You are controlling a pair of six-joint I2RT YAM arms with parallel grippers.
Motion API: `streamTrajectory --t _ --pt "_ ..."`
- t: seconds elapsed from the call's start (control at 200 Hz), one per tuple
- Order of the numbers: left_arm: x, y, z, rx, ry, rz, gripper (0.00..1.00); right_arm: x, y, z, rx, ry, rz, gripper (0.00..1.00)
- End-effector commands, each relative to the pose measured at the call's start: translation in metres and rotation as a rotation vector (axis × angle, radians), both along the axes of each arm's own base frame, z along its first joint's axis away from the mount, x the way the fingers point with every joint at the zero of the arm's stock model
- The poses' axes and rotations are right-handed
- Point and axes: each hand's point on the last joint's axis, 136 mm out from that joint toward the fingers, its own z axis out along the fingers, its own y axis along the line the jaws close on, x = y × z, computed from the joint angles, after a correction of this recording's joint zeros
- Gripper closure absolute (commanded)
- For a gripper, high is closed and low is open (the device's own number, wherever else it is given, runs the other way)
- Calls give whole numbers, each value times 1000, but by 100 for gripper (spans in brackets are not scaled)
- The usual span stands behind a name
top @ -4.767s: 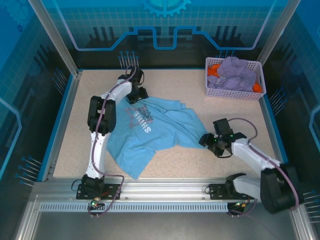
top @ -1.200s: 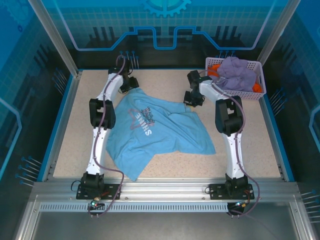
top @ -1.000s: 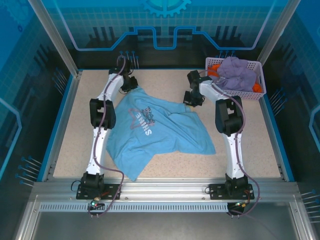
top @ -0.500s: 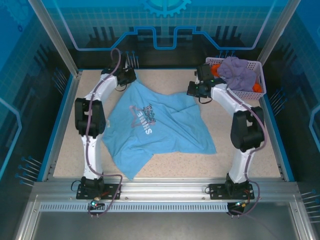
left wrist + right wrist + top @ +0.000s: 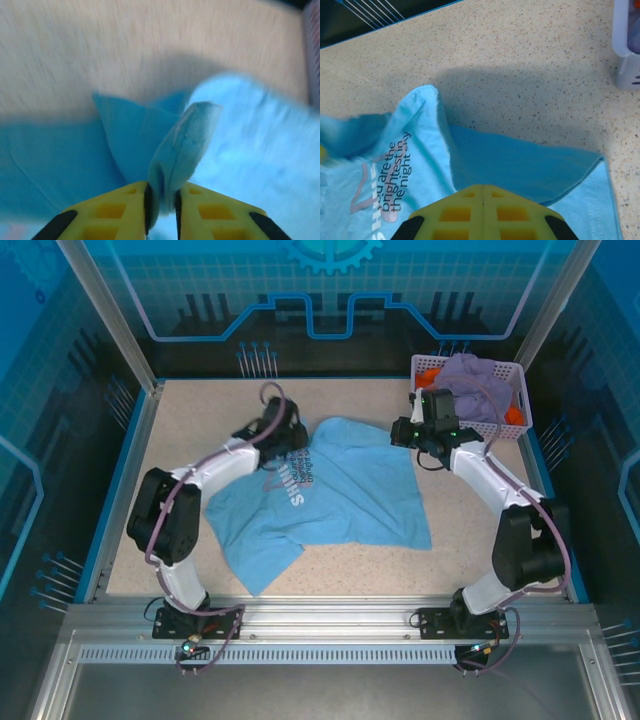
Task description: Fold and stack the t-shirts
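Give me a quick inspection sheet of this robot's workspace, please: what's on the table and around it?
Surface: speckled beige table top, bare beyond the items below.
Job's things: light blue t-shirt lies mid-table, lettering up, its far edge bunched; lavender shirt and orange shirt are piled in the basket.
Clutter: lavender mesh basket in the far right corner.
Grippers: left gripper is shut on a fold of the blue shirt; right gripper is shut on its far right edge.
Cables: a cable loops at the left arm's wrist.
Surroundings: blue patterned panels; metal rail in front.
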Motion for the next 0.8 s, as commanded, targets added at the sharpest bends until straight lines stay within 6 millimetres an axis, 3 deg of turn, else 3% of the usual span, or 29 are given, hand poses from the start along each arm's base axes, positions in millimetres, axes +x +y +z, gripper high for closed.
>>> streamTrajectory --t 0.0,0.065,0.14,0.29,0.365,0.405,0.42,0.505,0.795 --pt "-51 -1 -29 29 119 93 55 -29 2 -8 30 75 47 100" --pt "-75 -11 -37 26 159 55 39 -44 5 -20 52 126 68 100" --pt "-86 3 -27 52 161 84 24 -62 6 -33 73 166 84 100" --pt "-68 47 20 26 108 175 15 -89 9 -56 93 231 95 100" --pt "-55 61 27 22 154 201 15 -95 8 -68 92 254 92 100" --pt "-49 64 24 30 193 204 16 -94 8 -68 93 249 91 100" --pt "-47 63 22 32 210 202 16 -100 7 -77 90 272 87 100" --pt "-33 51 10 46 296 159 18 -102 7 -84 99 286 87 100" --pt "15 19 -40 79 461 132 24 -101 8 -90 104 301 86 100"
